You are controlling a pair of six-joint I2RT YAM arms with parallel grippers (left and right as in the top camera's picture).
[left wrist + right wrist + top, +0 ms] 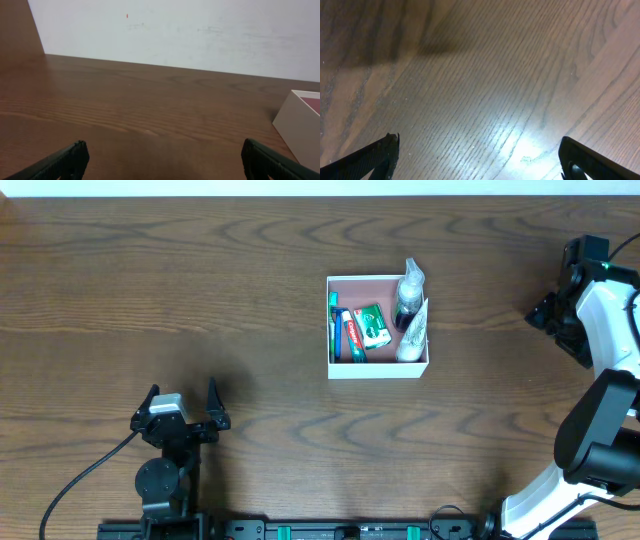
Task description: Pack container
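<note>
Gaping empty, my left gripper (182, 392) and right gripper (477, 151) sit apart from one container (378, 370) holding two toothbrushes (333, 326), two tubes (349, 336), one carton (372, 326), one bottle (408, 292).

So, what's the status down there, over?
Open and empty: left pincer, right pincer, both apart from box. Box mid-table, holding two toothbrushes, toothpaste, another tube, green packet, bottle. Nothing seen in the way.

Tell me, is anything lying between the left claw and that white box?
No. The overhead view shows only bare wooden table between the open left gripper and the container; the left wrist view agrees.
</note>
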